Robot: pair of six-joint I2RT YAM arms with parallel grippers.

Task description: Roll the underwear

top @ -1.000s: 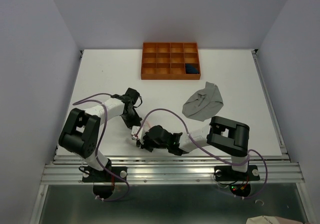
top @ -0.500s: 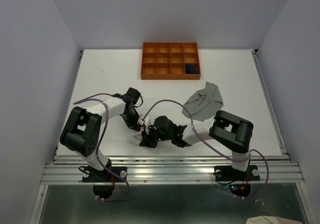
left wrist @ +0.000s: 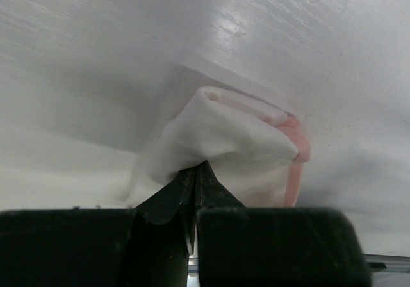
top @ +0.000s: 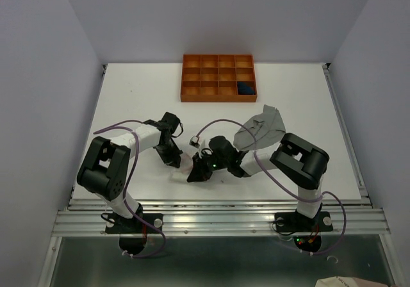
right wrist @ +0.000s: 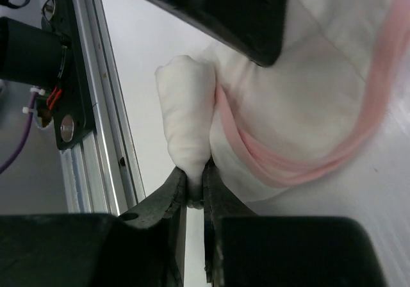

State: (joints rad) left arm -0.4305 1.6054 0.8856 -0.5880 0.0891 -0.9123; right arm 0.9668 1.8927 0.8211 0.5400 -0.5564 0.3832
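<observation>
My left end effector clamped on pale pink-white underwear; my right end effector pinching its rolled edge, both low on table.

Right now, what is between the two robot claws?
The white-and-pink underwear: the left gripper and right gripper each pinch an edge of it, clearest in both wrist views.

Soft thin matt cloth on pink-white underwear, its pink band smoother. grey underwear: matt cloth, creased. table: white, smooth, faint sheen, fine streaks. tray: orange, matt, looks plastic. left gripper, right gripper: matt black plastic. frame rail: ribbed bare metal.
</observation>
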